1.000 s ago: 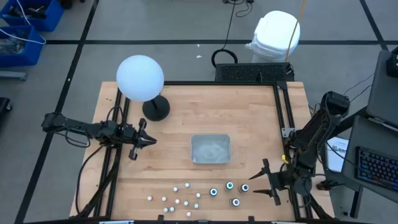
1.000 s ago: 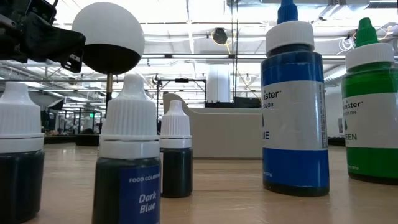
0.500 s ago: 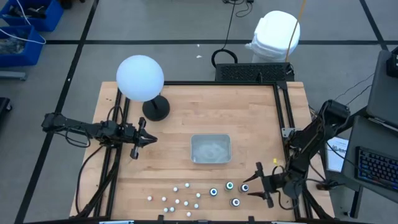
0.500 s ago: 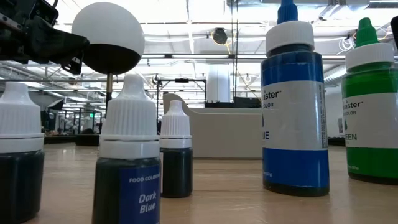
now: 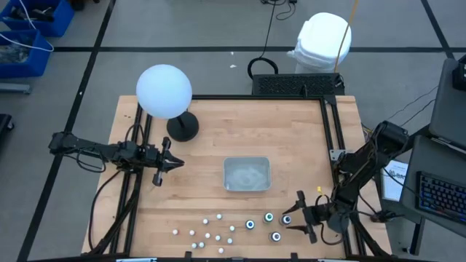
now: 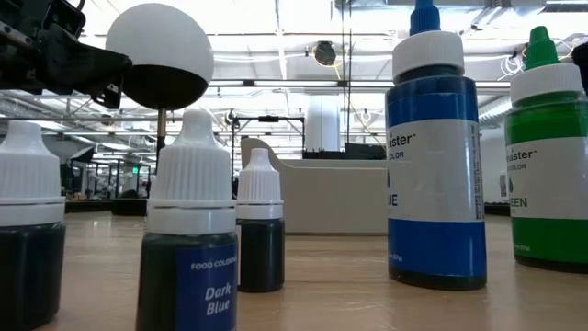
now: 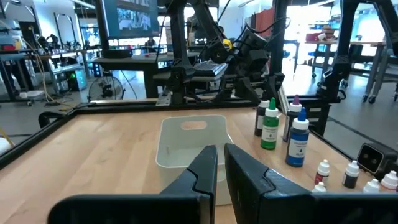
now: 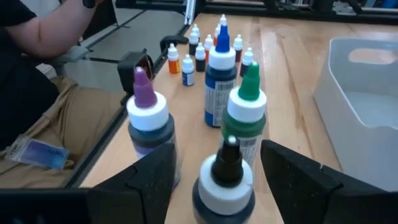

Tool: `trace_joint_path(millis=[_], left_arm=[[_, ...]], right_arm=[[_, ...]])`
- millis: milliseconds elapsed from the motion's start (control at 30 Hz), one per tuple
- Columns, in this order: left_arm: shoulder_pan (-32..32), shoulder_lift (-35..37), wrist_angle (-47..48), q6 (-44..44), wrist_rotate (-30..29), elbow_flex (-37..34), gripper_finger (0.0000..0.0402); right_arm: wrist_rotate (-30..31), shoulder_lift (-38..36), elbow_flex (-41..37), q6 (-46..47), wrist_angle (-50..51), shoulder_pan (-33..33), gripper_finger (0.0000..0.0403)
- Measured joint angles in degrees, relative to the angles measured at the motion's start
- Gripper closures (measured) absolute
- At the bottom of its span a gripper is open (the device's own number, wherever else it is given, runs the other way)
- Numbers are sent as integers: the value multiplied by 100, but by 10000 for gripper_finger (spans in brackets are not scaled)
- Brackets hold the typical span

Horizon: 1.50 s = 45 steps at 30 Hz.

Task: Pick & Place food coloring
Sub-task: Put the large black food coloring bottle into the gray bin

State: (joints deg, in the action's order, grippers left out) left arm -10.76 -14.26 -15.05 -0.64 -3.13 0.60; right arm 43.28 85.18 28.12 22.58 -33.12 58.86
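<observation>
Currently I see the right gripper [image 5: 297, 215] low at the table's near right edge, fingers spread wide, holding nothing, with a black-tipped bottle [image 8: 226, 177] standing between them. Green [image 8: 246, 118], blue [image 8: 220, 78] and purple [image 8: 150, 121] bottles stand just beyond, the small bottles [image 5: 207, 231] farther along. I see the left gripper [image 5: 175, 164] nearly shut and empty, left of the tray [image 5: 246, 175].

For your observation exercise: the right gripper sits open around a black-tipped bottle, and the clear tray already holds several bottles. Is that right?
Not quite. The clear tray holds no bottles, as the high view shows. The rest stands: the right gripper sits open around the black-tipped bottle.
</observation>
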Motion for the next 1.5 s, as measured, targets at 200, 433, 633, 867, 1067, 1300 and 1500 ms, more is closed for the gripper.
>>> trace_joint_path(millis=[200,433,633,867,1067,1300,1500], left_arm=[[0,2,0,-59,0,0,364],[0,2,0,-59,-1,0,364],[0,1,0,-61,-1,0,364],[1,1,0,-61,0,0,364],[0,0,0,-61,1,0,364],[0,0,0,-61,0,0,364],[1,2,0,-61,-1,0,364]], right_arm=[[-4,82,0,142,35,-34,181],[3,81,0,434,336,-31,197],[23,79,2,613,443,-31,222],[23,77,5,517,448,-31,253],[18,75,7,386,439,-31,282],[5,-207,4,51,532,-31,291],[18,-1294,4,-47,1256,-31,290]])
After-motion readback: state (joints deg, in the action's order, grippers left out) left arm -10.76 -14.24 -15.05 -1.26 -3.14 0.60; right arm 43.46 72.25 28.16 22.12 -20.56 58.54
